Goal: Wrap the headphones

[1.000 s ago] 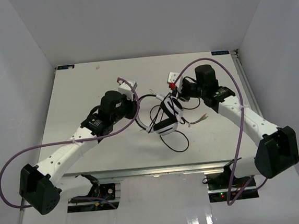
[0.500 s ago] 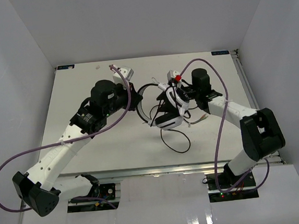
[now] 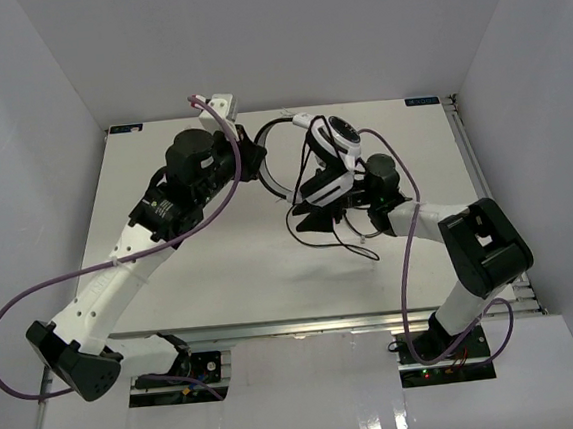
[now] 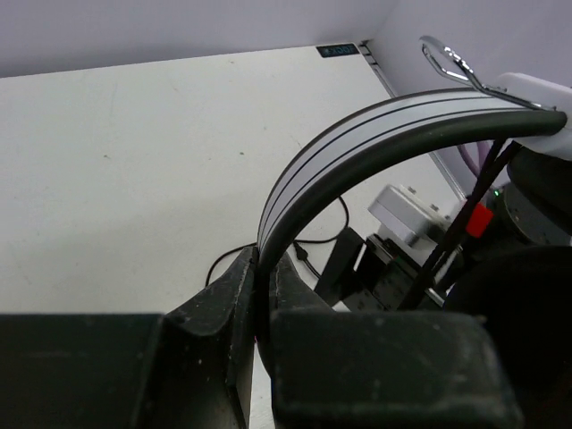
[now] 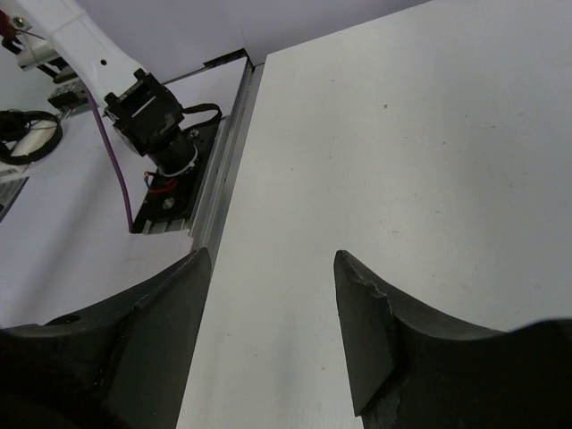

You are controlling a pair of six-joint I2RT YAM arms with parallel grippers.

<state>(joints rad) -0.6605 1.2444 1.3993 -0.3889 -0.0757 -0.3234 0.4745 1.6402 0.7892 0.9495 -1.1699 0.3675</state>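
The headphones hang in the air over the middle of the table. Their white headband [image 3: 272,135] arches up from my left gripper [image 3: 260,165], which is shut on its middle. In the left wrist view the fingers [image 4: 234,286] pinch the headband [image 4: 375,130]. One earcup [image 3: 341,132] is high and the other [image 3: 324,187] hangs lower. The thin black cord [image 3: 318,227] dangles in loops down to the table. My right gripper [image 3: 343,199] has its fingers just below the lower earcup. In the right wrist view it [image 5: 273,268] is open and empty, over bare table.
The purple robot cables [image 3: 403,264] loop beside both arms. The table's near edge rail [image 5: 223,179] and the left arm's base [image 5: 147,107] show in the right wrist view. The right arm's wrist [image 4: 402,232] is close behind the headband in the left wrist view.
My left gripper has lifted the headphones up and toward the back of the table. My right arm has folded inward and left, ending low beside the hanging earcup. The cord now dangles.
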